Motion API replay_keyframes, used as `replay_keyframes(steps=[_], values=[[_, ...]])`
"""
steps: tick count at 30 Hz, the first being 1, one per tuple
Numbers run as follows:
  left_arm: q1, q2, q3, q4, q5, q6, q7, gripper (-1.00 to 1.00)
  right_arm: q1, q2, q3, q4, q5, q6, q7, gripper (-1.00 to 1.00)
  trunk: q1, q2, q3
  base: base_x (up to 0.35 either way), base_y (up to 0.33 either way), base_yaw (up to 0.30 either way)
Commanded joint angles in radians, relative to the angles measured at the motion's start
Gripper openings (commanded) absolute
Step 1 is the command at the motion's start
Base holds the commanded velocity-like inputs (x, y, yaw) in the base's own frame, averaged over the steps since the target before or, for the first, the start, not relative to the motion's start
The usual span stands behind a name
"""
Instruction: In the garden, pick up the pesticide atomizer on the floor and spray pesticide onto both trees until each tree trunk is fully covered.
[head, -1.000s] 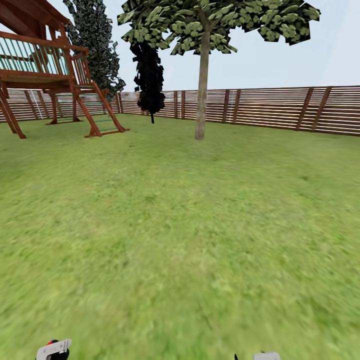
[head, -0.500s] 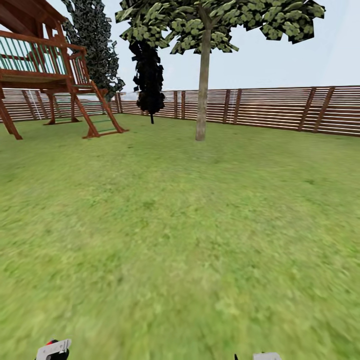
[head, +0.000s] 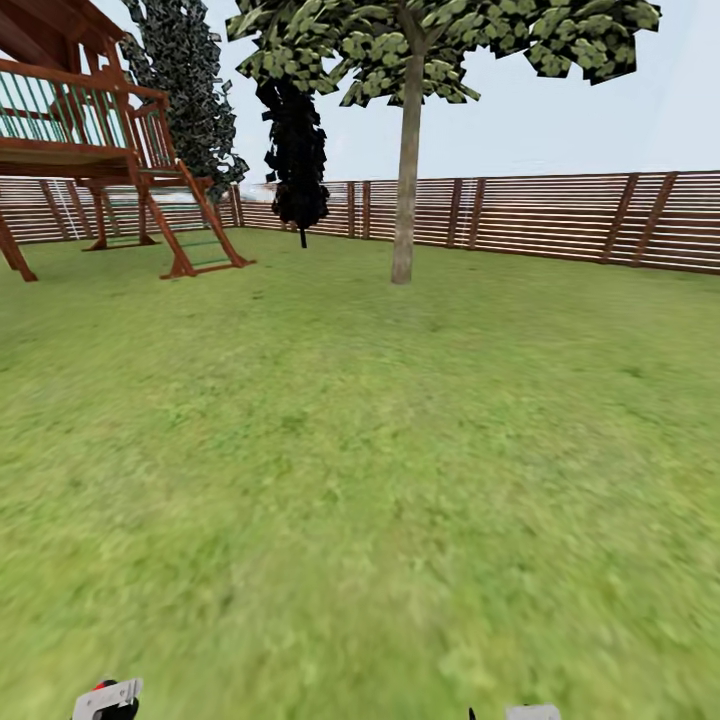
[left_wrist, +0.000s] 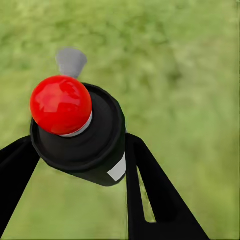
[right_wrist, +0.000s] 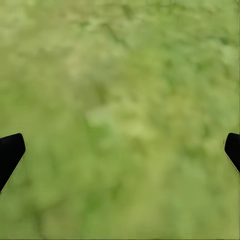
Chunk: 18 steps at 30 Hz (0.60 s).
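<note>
The pesticide atomizer (left_wrist: 82, 135), a black can with a red knob and a grey nozzle, sits between the black fingers of my left gripper (left_wrist: 80, 142), which is shut on it above the grass. Its red top (head: 103, 687) peeks in at the bottom edge of the head view. My right gripper (right_wrist: 120, 150) is open over bare lawn, with nothing between its fingers. One tree (head: 420, 40) stands ahead across the garden lawn (head: 360, 450). Its tree trunk (head: 405, 190) is slender, straight and grey-beige. I see no pesticide haze on it.
A wooden play tower with a ladder (head: 110, 150) stands at the far left. Two dark thin-trunked trees (head: 298, 160) rise near the back corner. A brown slatted fence (head: 560, 215) rings the lawn behind the tree.
The whole head view has shifted: the tree looks slightly larger and the play tower has slid left, so the camera moved. Both grippers look unchanged.
</note>
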Motion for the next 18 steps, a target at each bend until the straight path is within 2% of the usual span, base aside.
replay_keyframes(steps=[1, 12, 16, 18], values=[[-0.001, 0.000, 0.004, 0.001, 0.011, -0.002, -0.011, -1.00, -0.001, 0.000, -0.002, 0.002, 0.011, -0.003, -0.008, 1.00, 0.000, 0.000, -0.001, 0.338, 0.000, 0.000], [-0.001, -0.009, 0.002, 0.005, 0.010, -0.002, -0.011, -1.00, -0.001, 0.002, -0.003, -0.019, 0.007, -0.009, -0.011, 1.00, 0.000, 0.000, -0.001, 0.338, 0.000, 0.000], [0.000, -0.011, 0.001, 0.006, 0.009, -0.003, -0.011, -1.00, -0.001, 0.010, -0.005, -0.125, 0.001, -0.009, -0.010, 1.00, 0.000, 0.000, -0.001, 0.338, 0.000, 0.000], [0.000, -0.011, 0.001, 0.006, 0.009, -0.003, -0.012, -1.00, -0.001, 0.039, -0.005, -0.203, -0.001, -0.004, -0.008, 1.00, 0.000, 0.000, -0.001, 0.338, 0.000, 0.000]])
